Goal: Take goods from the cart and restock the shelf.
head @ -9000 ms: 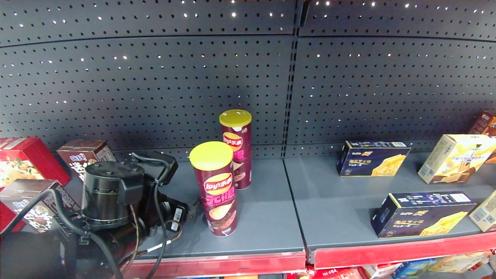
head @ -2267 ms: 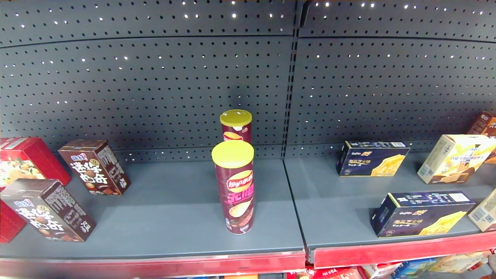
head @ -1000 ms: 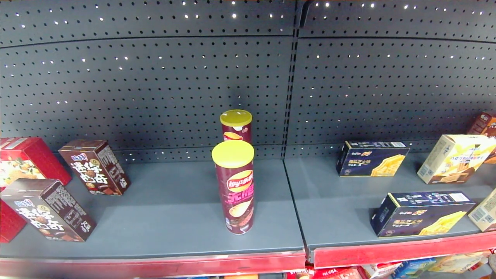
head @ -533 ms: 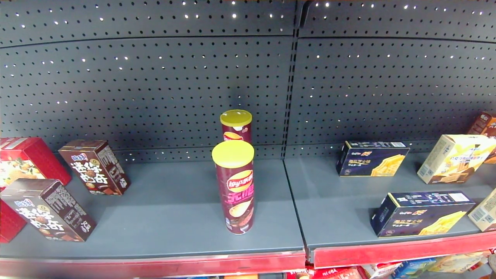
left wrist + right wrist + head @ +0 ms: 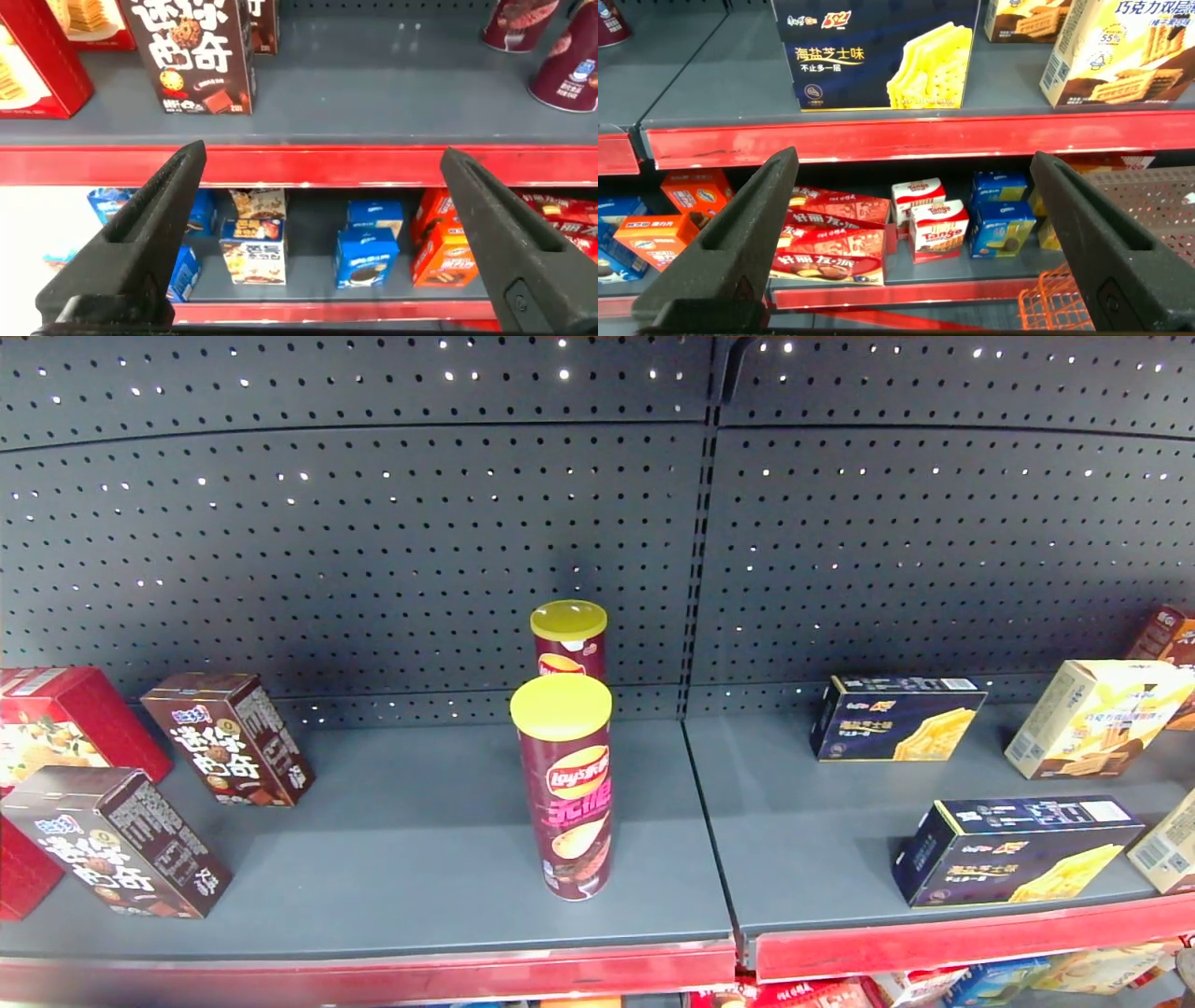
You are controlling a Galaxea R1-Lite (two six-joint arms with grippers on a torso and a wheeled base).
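Standing upright on the grey shelf (image 5: 420,868), the front chip can (image 5: 565,784) has the rear chip can (image 5: 569,635) just behind it at 12 o'clock. Both are well apart from the left gripper (image 5: 322,151), which hangs spread and empty out before the shelf's red edge (image 5: 308,166). The right gripper (image 5: 913,154), likewise splayed and empty, faces a navy cracker box (image 5: 878,51); from the front can, brown cookie boxes (image 5: 229,737) sit at 9 o'clock, a second navy box (image 5: 901,719) at 3 o'clock, and a perforated back panel (image 5: 373,551) rises behind.
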